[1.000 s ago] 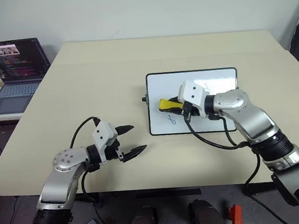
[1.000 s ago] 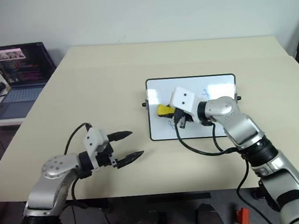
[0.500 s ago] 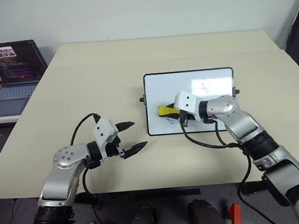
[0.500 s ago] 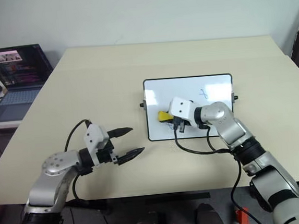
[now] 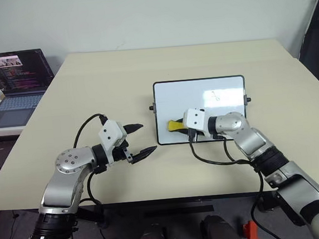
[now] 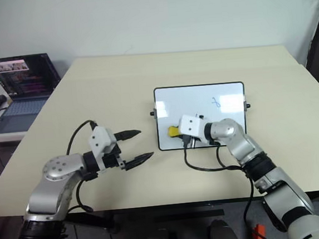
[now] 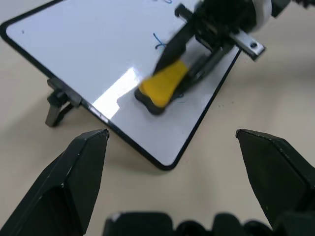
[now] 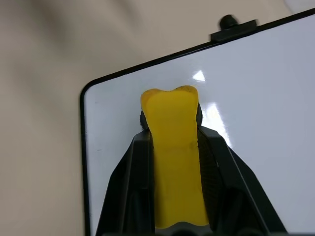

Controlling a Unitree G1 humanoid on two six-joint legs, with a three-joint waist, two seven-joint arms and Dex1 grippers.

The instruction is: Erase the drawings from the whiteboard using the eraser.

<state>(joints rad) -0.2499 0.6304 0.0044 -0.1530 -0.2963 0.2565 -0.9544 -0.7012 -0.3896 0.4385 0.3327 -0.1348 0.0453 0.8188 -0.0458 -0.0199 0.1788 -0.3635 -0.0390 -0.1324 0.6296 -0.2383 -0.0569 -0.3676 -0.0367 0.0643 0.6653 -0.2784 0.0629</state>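
On whiteboard point(image 5: 199, 96) near-left corner: eraser point(image 5: 176, 126) clamped in right pincer point(image 5: 183, 127).

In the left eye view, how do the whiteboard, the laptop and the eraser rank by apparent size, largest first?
1. the whiteboard
2. the laptop, farther away, so true size is unsure
3. the eraser, clearly smallest

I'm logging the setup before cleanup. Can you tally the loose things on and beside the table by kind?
Whiteboard: 1
Yellow eraser: 1
Laptop: 1
Black device: 1
Total: at least 4
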